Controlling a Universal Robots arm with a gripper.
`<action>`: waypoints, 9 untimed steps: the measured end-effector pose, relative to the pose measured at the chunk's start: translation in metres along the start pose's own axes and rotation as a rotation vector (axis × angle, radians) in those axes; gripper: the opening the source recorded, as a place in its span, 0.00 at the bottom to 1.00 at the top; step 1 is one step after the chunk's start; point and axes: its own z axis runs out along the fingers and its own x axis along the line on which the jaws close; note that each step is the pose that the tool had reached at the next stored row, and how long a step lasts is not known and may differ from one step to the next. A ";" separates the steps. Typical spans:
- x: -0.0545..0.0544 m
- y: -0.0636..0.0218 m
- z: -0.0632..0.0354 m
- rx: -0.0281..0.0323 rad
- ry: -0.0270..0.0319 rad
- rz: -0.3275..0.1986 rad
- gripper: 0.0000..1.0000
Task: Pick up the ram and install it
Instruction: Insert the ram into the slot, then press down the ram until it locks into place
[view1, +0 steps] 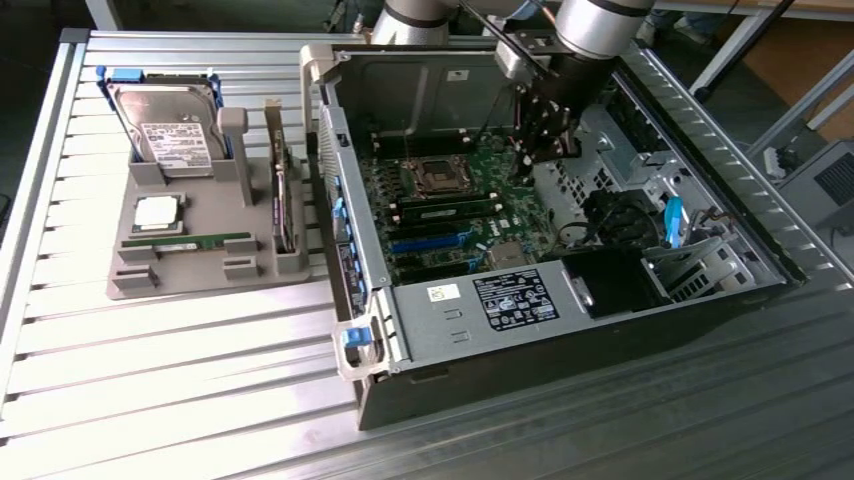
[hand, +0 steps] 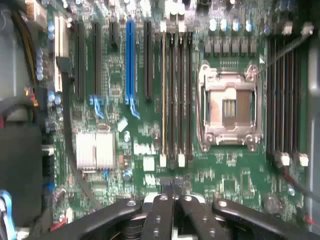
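Exterior view: the gripper (view1: 550, 150) hangs inside the open computer case (view1: 747, 240), while the ram (view1: 187, 243) lies well apart in the grey tray (view1: 200, 285). Wrist view: fingers (hand: 165, 210) pressed together, holding nothing, over the motherboard (hand: 150, 130).

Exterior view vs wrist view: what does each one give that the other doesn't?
Exterior view alone: the grey parts tray beside the open PC case, holding a hard drive, a silver processor chip and a ram stick; a second ram stick sits in the motherboard.

Wrist view alone: the pincer shut with nothing between its fingertips.

Both: the empty CPU socket, the blue expansion slot and a silver heatsink on the green motherboard.
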 end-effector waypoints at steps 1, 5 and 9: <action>0.000 0.0000 0.0000 0.0000 -0.0001 0.000 0.09; 0.000 0.0040 0.0015 -0.0001 0.0001 0.000 0.09; 0.000 0.0079 0.0093 -0.0001 -0.0001 0.000 0.09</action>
